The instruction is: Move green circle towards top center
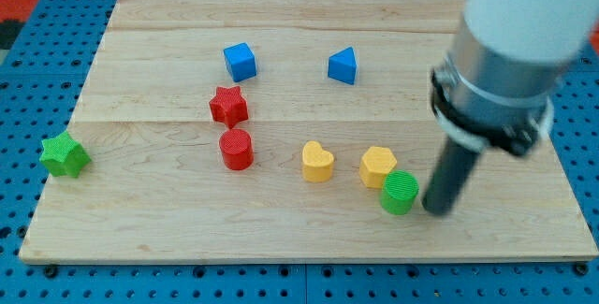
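The green circle lies on the wooden board near the view's bottom right. My tip stands just to the circle's right, very close to it or touching its edge. The dark rod rises from the tip up to the arm's grey and white body at the view's top right. A yellow hexagon sits right against the green circle's upper left.
A yellow heart lies left of the hexagon. A red circle and red star stand left of centre. A blue cube and a blue wedge sit near the top. A green star rests at the board's left edge.
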Controlling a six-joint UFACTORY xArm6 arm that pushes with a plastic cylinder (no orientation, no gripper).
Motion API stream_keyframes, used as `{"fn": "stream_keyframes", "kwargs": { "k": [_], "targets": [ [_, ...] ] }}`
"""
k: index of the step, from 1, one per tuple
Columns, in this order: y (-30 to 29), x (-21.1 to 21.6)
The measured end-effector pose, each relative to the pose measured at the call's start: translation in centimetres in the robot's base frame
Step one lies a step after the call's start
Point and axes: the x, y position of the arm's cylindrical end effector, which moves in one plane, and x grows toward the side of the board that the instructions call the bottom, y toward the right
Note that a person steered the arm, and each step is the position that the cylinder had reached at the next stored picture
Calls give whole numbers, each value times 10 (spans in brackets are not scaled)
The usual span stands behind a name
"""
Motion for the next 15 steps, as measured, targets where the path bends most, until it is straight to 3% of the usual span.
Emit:
{"fn": "stream_keyframes", "kwargs": {
  "k": [1,2,3,7,10,12,14,15],
  "targets": [
    [6,27],
    [-65,21],
    [-66,10],
    [-28,-100],
    [-27,-214],
    [51,-190],
    [-38,-246],
    [-45,-230]
  ]
}}
